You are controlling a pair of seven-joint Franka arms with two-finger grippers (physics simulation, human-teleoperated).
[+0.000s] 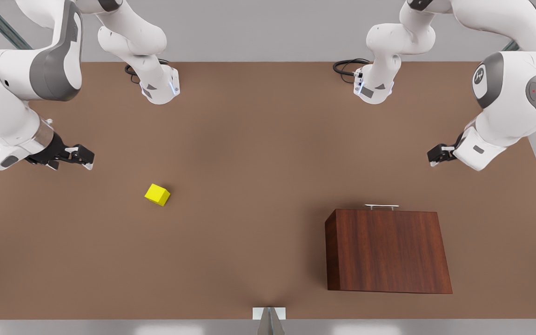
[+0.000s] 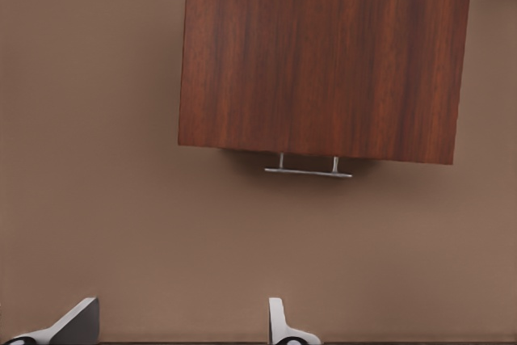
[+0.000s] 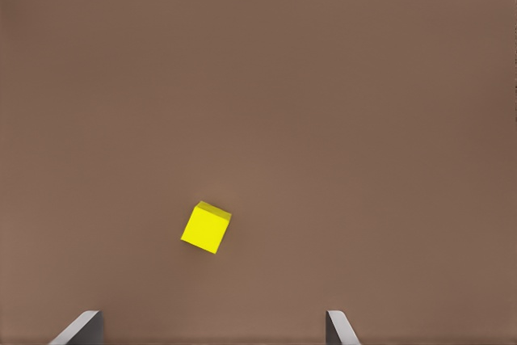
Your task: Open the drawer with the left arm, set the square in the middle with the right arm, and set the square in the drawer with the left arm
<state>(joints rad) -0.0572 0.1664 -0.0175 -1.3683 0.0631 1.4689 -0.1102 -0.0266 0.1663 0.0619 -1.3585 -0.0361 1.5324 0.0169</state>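
The dark wood cabinet point(image 1: 386, 251) stands on the table at the front view's right, its drawer pushed in, with the silver bar handle point(image 1: 381, 206) close against the front. The handle point(image 2: 308, 171) faces my left gripper point(image 2: 178, 329). That left gripper point(image 1: 437, 155) hovers open above and right of the handle, apart from it. The yellow square point(image 1: 157, 194) lies on the tabletop at the front view's left. My right gripper point(image 1: 83, 157) hangs open to the upper left of the square point(image 3: 206, 228), holding nothing. The middle point(image 1: 258, 186) of the brown table is bare.
Both arm bases point(image 1: 158, 86) point(image 1: 374, 86) stand at the table's far edge with black cables beside them. A small grey mount point(image 1: 269, 317) sits at the near edge. Open tabletop lies between the square and the cabinet.
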